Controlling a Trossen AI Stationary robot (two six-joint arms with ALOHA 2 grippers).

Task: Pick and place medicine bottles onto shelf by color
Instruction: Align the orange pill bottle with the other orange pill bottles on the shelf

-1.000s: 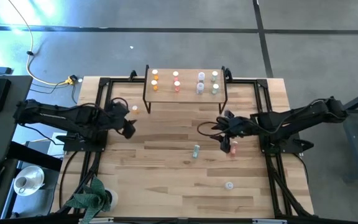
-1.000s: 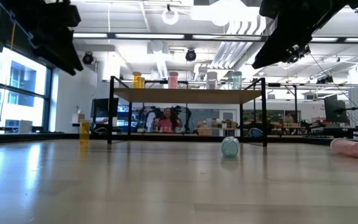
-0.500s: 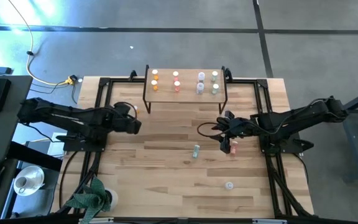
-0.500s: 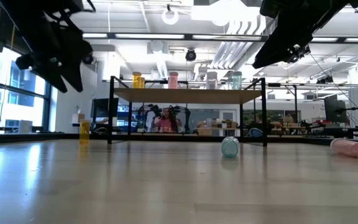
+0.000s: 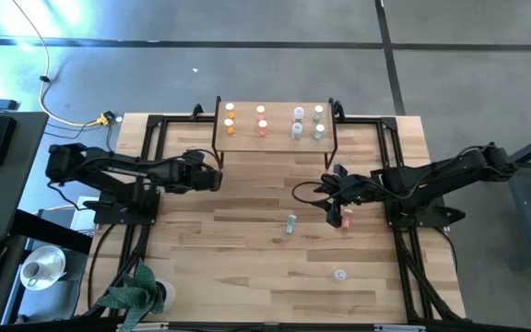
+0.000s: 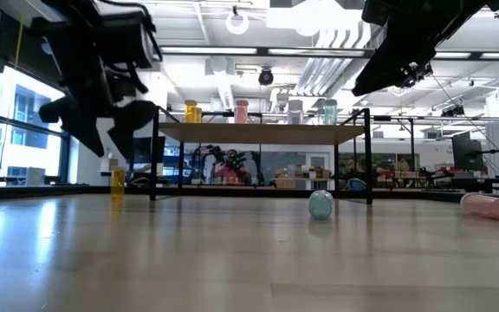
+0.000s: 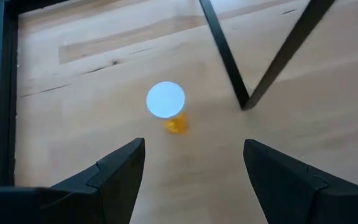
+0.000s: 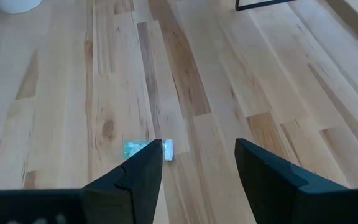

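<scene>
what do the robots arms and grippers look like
Both arms are dark, nearly black, jointed segments with black cables looping alongside. The left gripper and right gripper each end in two flat, angular black fingers with bevelled edges. No markings are visible.

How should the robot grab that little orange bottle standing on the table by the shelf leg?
The orange bottle stands upright, white cap on top, beside the shelf leg. Probably best: the left end effector, open above it, comes straight down and pinches the round body below the cap, keeping fingers clear of that leg.

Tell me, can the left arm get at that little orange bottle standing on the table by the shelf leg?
Probably yes. The left gripper hangs open right above the orange bottle, and nothing lies between; only the shelf leg stands close by.
</scene>
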